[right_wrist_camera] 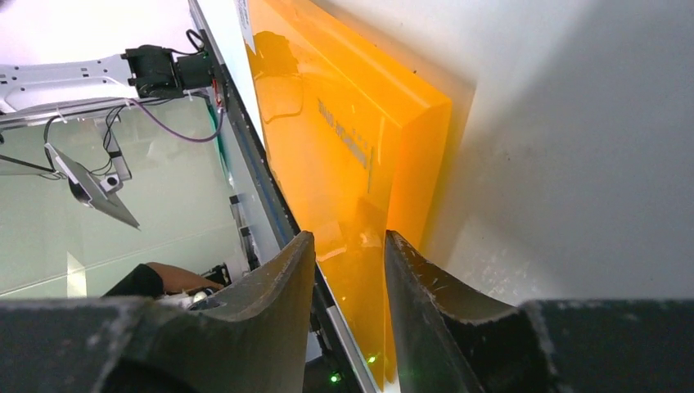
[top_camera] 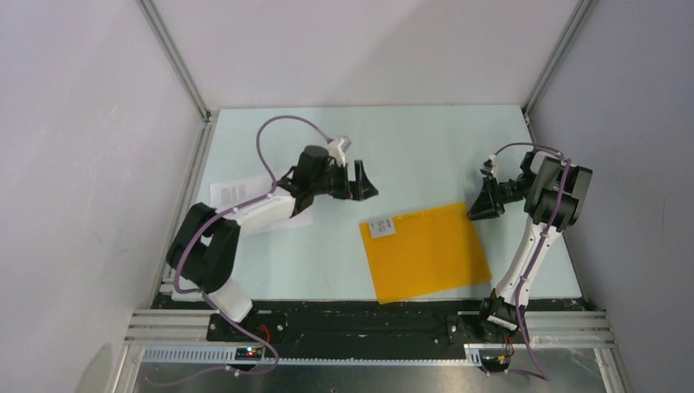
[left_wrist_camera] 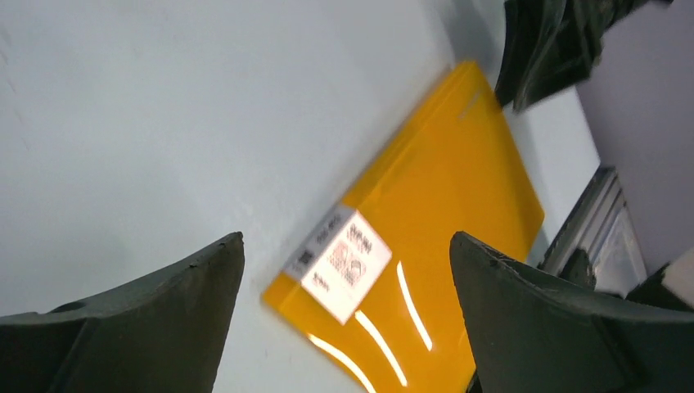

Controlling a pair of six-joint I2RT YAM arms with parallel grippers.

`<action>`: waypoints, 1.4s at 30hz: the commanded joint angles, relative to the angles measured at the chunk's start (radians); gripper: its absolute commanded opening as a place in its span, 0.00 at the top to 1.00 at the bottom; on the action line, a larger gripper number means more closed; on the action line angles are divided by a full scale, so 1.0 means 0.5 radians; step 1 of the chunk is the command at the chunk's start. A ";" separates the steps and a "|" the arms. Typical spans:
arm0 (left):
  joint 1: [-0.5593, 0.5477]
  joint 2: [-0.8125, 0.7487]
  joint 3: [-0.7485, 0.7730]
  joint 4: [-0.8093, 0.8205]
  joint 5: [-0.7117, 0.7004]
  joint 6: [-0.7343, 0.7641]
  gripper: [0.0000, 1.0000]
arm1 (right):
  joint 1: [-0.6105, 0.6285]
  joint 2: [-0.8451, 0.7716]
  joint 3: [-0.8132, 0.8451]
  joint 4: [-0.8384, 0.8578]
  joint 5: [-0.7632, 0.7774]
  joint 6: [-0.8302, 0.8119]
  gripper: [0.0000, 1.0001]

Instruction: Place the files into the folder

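Observation:
The orange-yellow folder (top_camera: 425, 254) lies flat and closed on the table, right of centre, with its white label (top_camera: 380, 228) at the far-left corner. It also shows in the left wrist view (left_wrist_camera: 458, 188) and the right wrist view (right_wrist_camera: 344, 139). The files (top_camera: 229, 192) are white printed sheets at the left, partly hidden under my left arm. My left gripper (top_camera: 366, 182) is open wide and empty, held above the table left of the folder, looking at the label (left_wrist_camera: 340, 262). My right gripper (top_camera: 479, 209) is at the folder's far right corner. Its jaws (right_wrist_camera: 349, 236) stand narrowly apart around the folder's edge.
Metal frame posts (top_camera: 176, 57) and grey walls close the table on the left, right and back. A black and aluminium rail (top_camera: 368, 323) with the arm bases runs along the near edge.

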 commanded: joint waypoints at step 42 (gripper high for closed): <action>0.059 -0.311 0.366 -0.782 -0.393 1.584 0.01 | 0.245 0.375 0.496 -0.110 -0.491 1.321 1.00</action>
